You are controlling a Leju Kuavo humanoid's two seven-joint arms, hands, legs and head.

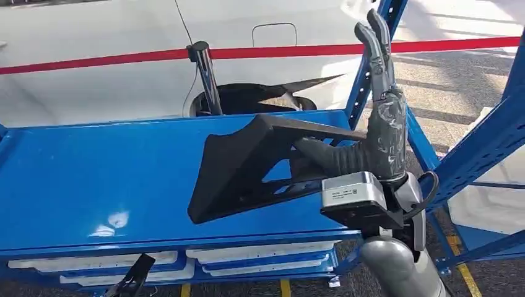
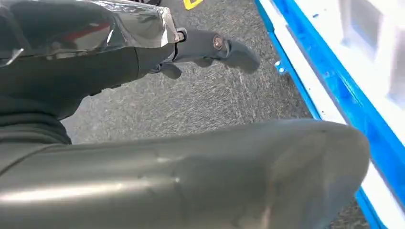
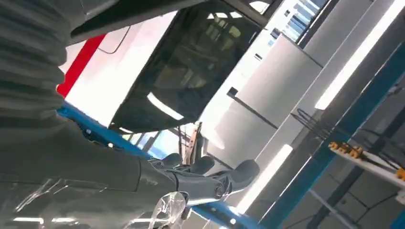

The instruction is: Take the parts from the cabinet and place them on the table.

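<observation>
From my head view, the large black angular plastic part (image 1: 247, 164), a wedge-shaped frame with an open cut-out, is held up by my right hand above the blue metal shelf (image 1: 93, 179) of the cabinet rack, tilted with its wide end toward the shelf's front edge and its narrow arm reaching toward the right upright. My right robot hand (image 1: 371, 133) is at that narrow end: the thick dark thumb runs under the part's upper bar into the cut-out, while the lighter fingers (image 1: 376, 49) stand straight up and apart, well above the bar. Thumb looks to touch the part; I cannot tell how firm the grip is. Grey wrist camera box sits just below the hand. Blue rack uprights (image 1: 371, 68) rise behind and to the right of the hand. Beyond the shelf, a white car body (image 1: 124, 80) with a red barrier tape (image 1: 93, 60) stretched across in front of it, and a black post (image 1: 207, 77) carrying the tape. White trays (image 1: 260, 252) lie on the lower shelf level. Right wrist view looks up past the fingers to the car's dark window and ceiling lights; the part is not clearly readable there. Left wrist view: my left robot hand (image 2: 191, 47) hangs over grey carpeted floor (image 2: 205, 100) beside the blue rack edge, fingers curled in a little, nothing in them.
</observation>
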